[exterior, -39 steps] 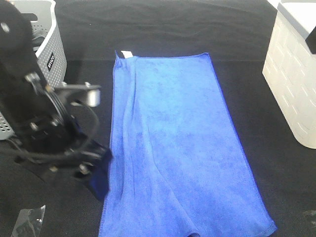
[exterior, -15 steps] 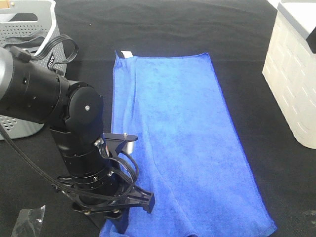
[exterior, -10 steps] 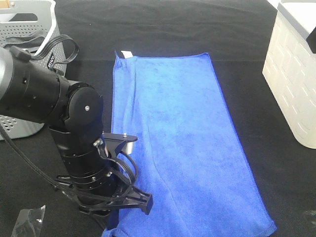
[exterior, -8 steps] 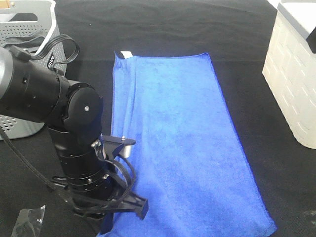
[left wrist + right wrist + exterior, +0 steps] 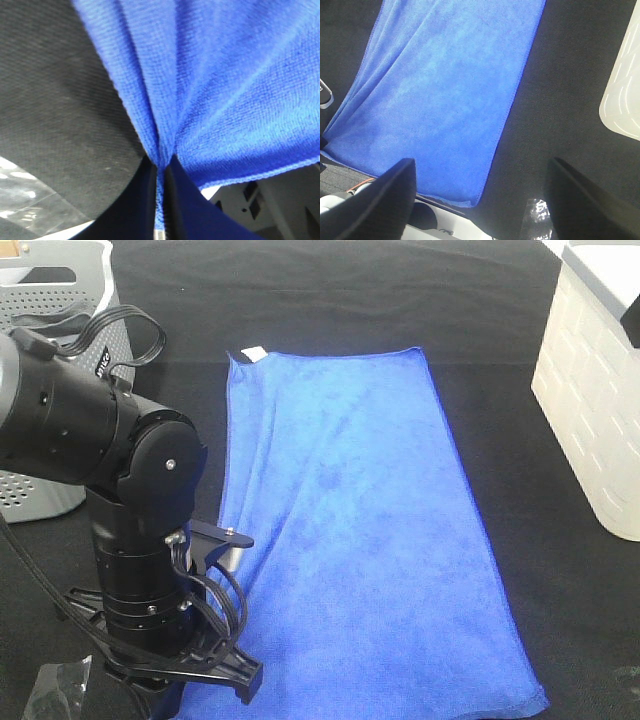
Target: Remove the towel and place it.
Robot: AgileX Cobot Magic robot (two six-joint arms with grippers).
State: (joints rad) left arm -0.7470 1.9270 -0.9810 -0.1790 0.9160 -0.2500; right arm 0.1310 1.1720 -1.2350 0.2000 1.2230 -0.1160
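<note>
The towel (image 5: 360,530) is a bright blue cloth spread lengthwise on the black table, with a small white tag (image 5: 256,353) at its far left corner. In the left wrist view my left gripper (image 5: 160,175) is shut on the towel (image 5: 215,75), whose near left corner is bunched into folds between the two dark fingers (image 5: 140,205). In the high view the bulky left arm (image 5: 130,530) hides that grip. My right gripper (image 5: 481,165) stands open above the towel's (image 5: 445,90) near right part, holding nothing.
A grey perforated basket (image 5: 60,310) stands at the far left. A white bin (image 5: 590,400) stands at the right edge, also seen as the white bin (image 5: 625,90) in the right wrist view. A clear plastic wrapper (image 5: 55,690) lies at the near left.
The left gripper has shut on the towel's near left corner. The towel's left-side folds have pulled straighter. The right gripper has not changed.
</note>
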